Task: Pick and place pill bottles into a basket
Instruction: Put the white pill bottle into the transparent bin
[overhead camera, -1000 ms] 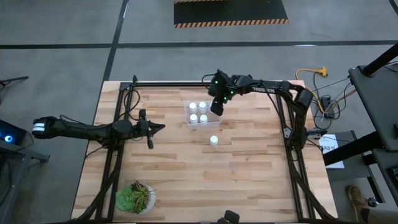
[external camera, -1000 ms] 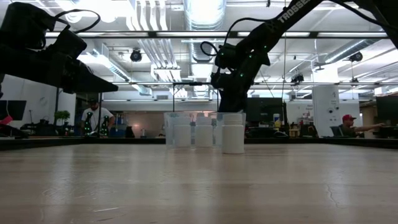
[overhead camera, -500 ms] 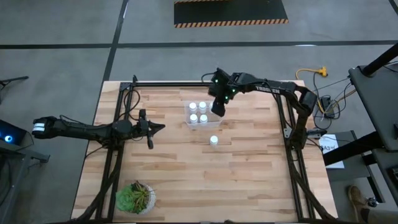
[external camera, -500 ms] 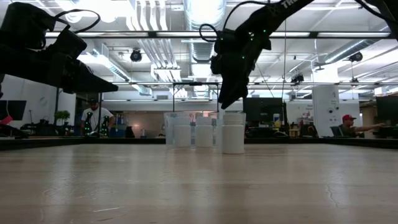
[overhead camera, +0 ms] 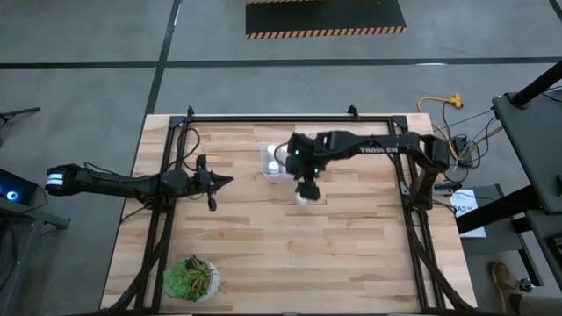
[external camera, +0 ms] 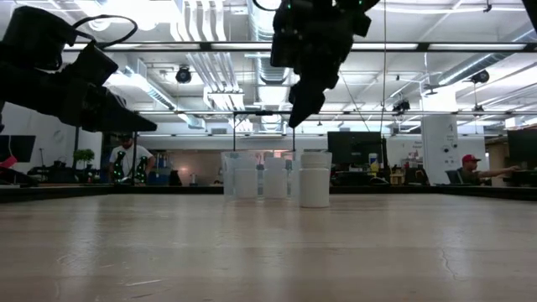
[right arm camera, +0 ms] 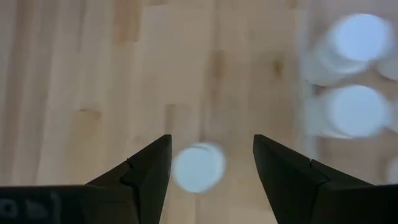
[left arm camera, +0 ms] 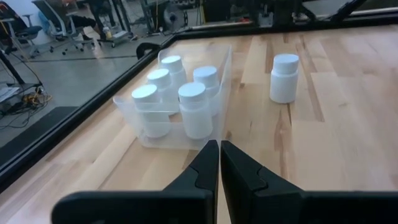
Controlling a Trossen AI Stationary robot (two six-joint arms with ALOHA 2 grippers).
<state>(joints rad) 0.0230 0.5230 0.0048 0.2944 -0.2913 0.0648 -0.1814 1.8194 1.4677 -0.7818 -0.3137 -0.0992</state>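
Since a second ago my right gripper (overhead camera: 302, 186) has swung off the far side of the basket (left arm camera: 219, 81) and come out over the lone pill bottle (overhead camera: 302, 198) standing alone on the bench (overhead camera: 351, 254). That bottle has not moved; it stands upright just off the basket's near side, toward the bench's middle, apart from the clear wall.

Five other bottles (left arm camera: 180, 93) stand upright and packed close inside the basket, which sits near the middle of the bench's far edge. So the lone one reads as the last to go in, and that is why I hang above it.

My right fingers (right arm camera: 148, 171) are spread wide with nothing between them. Looking straight down past them, the white cap (right arm camera: 198, 167) sits in the gap, nearer one finger than the other. From table height I am well above the cap, not touching it. I judge I need to centre a little and then drop, keeping this spread so both fingers clear the cap on the way down.

My left gripper (overhead camera: 224, 180) waits over the left half of the bench, fingers (left arm camera: 205, 163) pressed together and empty, pointed toward the basket but well apart from it. It is parked there to leave the right arm room.

A green potted plant (overhead camera: 190, 279) sits near the front left corner, out of the way.
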